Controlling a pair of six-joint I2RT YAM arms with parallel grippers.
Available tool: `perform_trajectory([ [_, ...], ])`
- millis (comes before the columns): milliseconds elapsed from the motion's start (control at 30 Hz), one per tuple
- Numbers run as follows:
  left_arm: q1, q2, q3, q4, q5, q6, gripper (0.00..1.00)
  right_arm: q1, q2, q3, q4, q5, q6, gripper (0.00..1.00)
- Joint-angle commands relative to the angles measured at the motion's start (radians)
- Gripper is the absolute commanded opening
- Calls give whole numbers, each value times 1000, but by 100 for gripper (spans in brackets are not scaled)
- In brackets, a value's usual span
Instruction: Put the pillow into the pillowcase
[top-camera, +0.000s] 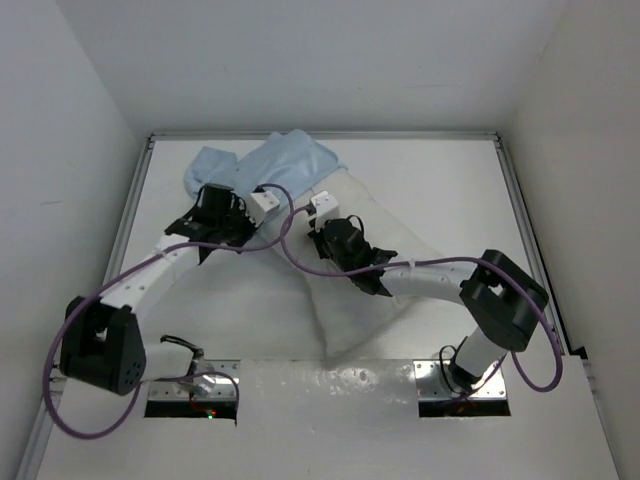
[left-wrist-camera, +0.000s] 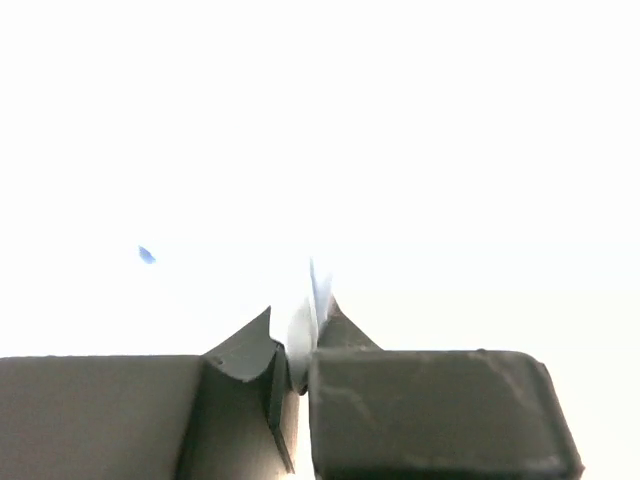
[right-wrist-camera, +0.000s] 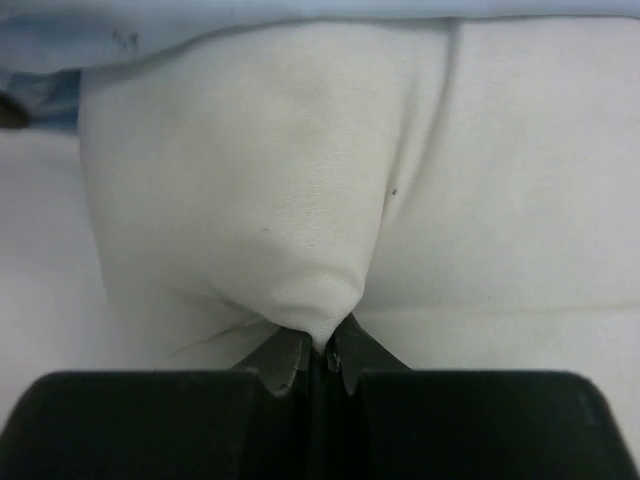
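Observation:
The white pillow (top-camera: 345, 300) lies slantwise in the middle of the table, its far end under the light blue pillowcase (top-camera: 285, 160), which is bunched at the back. My left gripper (top-camera: 245, 222) sits at the pillowcase's near edge. In the left wrist view it (left-wrist-camera: 305, 340) is shut on a thin fold of pale blue pillowcase fabric (left-wrist-camera: 318, 290); the rest of that view is washed out. My right gripper (top-camera: 314, 230) is at the pillow's far end. In the right wrist view it (right-wrist-camera: 322, 345) is shut on a pinched peak of the pillow (right-wrist-camera: 250, 180), with the pillowcase (right-wrist-camera: 150, 25) just beyond.
White walls close in the table (top-camera: 440, 190) on the left, back and right, with metal rails along its edges. Purple cables (top-camera: 290, 250) loop from both arms over the pillow. The arm bases (top-camera: 200, 385) stand at the near edge.

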Motion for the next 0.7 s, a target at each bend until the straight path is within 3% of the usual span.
perform_trajectory([
  [0,-8,-103,106,-230,303,151,0,-11,-11,47,220,39,156,0],
  [100,-39,-107,120,-311,439,232,0,-11,4,79,360,118,220,0],
  [267,-206,-100,130,-280,417,220,0,-8,79,162,449,212,272,0],
  [367,-215,-77,166,-268,510,246,0,-7,102,156,502,257,338,0],
  [500,-214,-66,171,-283,527,275,0,5,116,108,512,223,352,0],
  [567,-212,-68,173,-315,512,285,23,9,139,55,532,132,323,0],
  [600,-205,-71,176,-335,504,291,46,9,145,-3,552,80,310,0],
  [633,-197,-77,183,-386,501,317,59,9,141,-40,608,-6,300,1],
  [667,-189,-96,188,-413,498,331,82,9,130,-85,642,-43,299,25],
])
